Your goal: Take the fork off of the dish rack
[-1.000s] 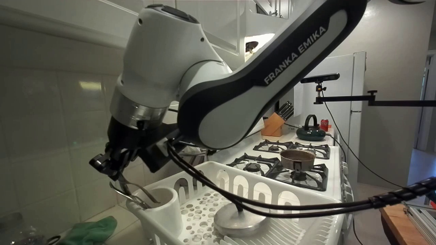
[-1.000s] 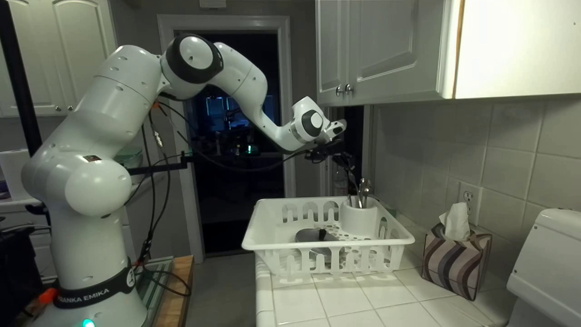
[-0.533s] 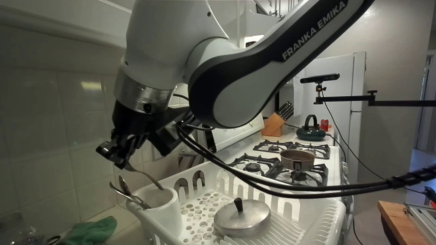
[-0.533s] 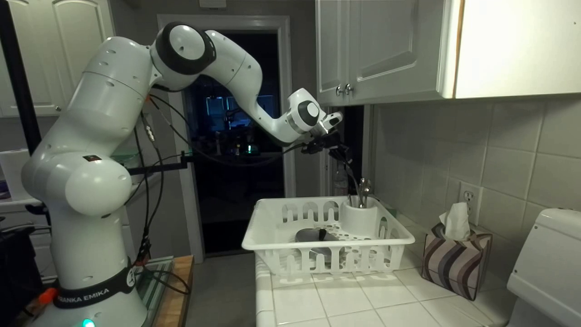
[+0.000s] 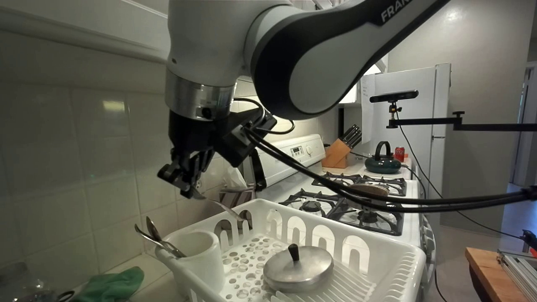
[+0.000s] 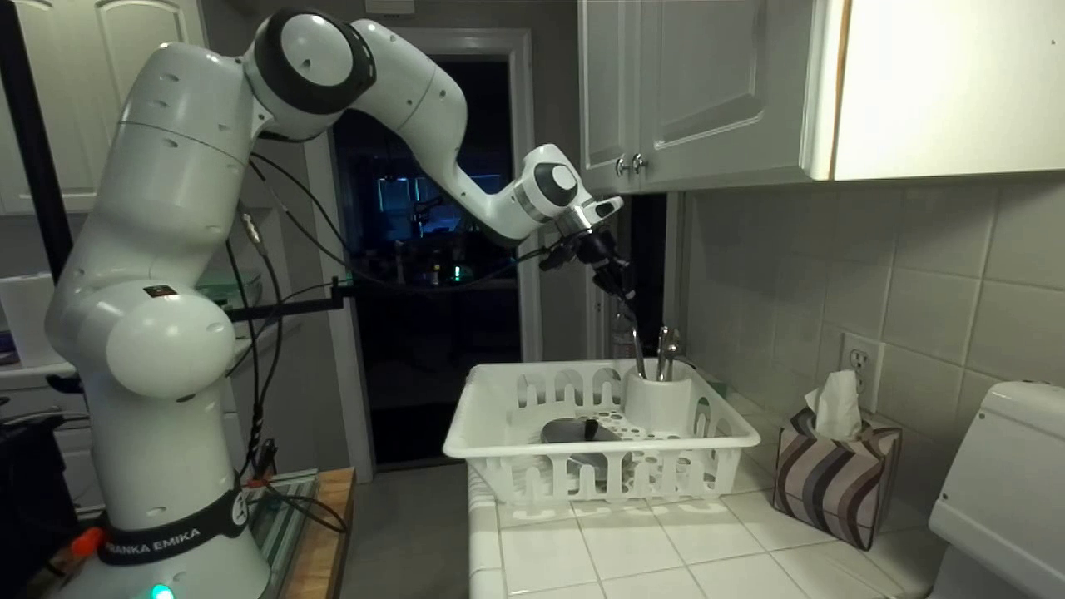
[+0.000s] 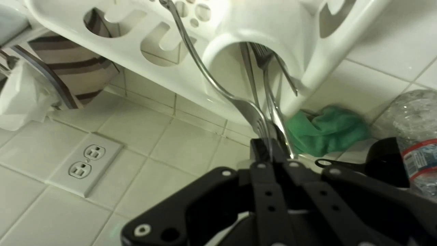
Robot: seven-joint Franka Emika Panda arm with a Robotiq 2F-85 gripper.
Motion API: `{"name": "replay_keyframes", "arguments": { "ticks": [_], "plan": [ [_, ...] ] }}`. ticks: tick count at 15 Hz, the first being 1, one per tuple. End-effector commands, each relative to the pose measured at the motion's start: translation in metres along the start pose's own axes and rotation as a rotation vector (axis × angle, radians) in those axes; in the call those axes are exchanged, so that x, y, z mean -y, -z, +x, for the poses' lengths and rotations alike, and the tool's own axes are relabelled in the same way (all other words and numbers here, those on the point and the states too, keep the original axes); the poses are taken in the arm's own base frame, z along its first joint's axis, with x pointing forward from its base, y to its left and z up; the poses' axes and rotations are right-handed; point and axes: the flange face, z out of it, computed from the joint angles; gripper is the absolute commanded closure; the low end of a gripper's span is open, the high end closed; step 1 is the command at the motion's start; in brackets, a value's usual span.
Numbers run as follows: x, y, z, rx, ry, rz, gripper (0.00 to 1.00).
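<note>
The silver fork (image 7: 213, 80) is held by its tined end, its handle slanting down and away; it also shows in both exterior views (image 5: 224, 208) (image 6: 638, 345). My gripper (image 7: 269, 150) is shut on it, above and beside the white utensil cup (image 5: 209, 256). The gripper also shows in both exterior views (image 5: 191, 191) (image 6: 624, 291). The fork's handle is out of the cup and hangs over the white dish rack (image 5: 402, 247) (image 6: 599, 450). Other utensils (image 5: 157, 239) (image 7: 268, 78) stand tilted in the cup.
A metal lid (image 5: 298, 268) with a black knob lies in the rack. A tissue box (image 6: 836, 474) stands beside it. A green cloth (image 7: 327, 130) and plastic bottle (image 7: 416, 136) lie near the tiled wall. A cabinet (image 6: 707, 100) hangs overhead. A stove with a pan (image 5: 369, 201) lies beyond.
My gripper has risen and shifted along the wall toward the stove side, with the fork in it. The fork's handle has come out of the cup. The other utensils stay in the cup.
</note>
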Motion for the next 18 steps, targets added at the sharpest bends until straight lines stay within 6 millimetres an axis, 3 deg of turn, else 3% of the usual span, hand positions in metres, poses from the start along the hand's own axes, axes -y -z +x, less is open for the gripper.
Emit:
{"name": "replay_keyframes", "arguments": {
  "ticks": [1, 18],
  "plan": [
    [-0.018, 0.01, -0.016, 0.066, 0.006, -0.066, 0.99],
    [-0.086, -0.026, -0.059, 0.174, 0.176, -0.042, 0.99]
  ]
}}
